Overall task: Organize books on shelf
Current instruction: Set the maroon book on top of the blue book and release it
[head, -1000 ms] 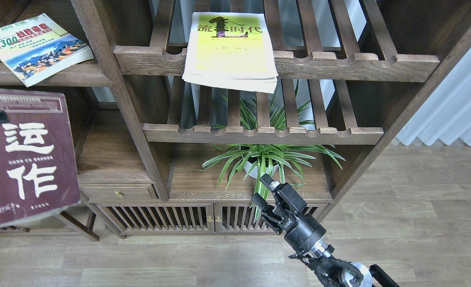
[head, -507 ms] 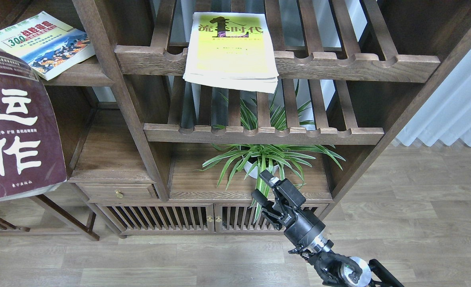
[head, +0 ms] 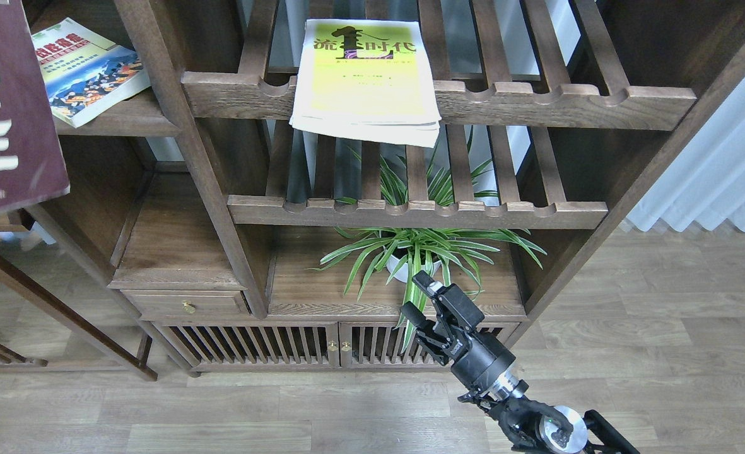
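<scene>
Maroon book (head: 6, 107): risen and shifted left since a second ago, now cut off at the frame's top-left, level with the shelf (head: 126, 120); judged mid-delivery. Its holder, the left claw, is out of view.
"300" book (head: 85, 69): on that shelf, partly hidden.
Yellow-green book (head: 366, 79): unmoved on the slatted rack (head: 536, 98), above the right claw (head: 419, 296).
Right claw: spread wide, empty, well below.
</scene>
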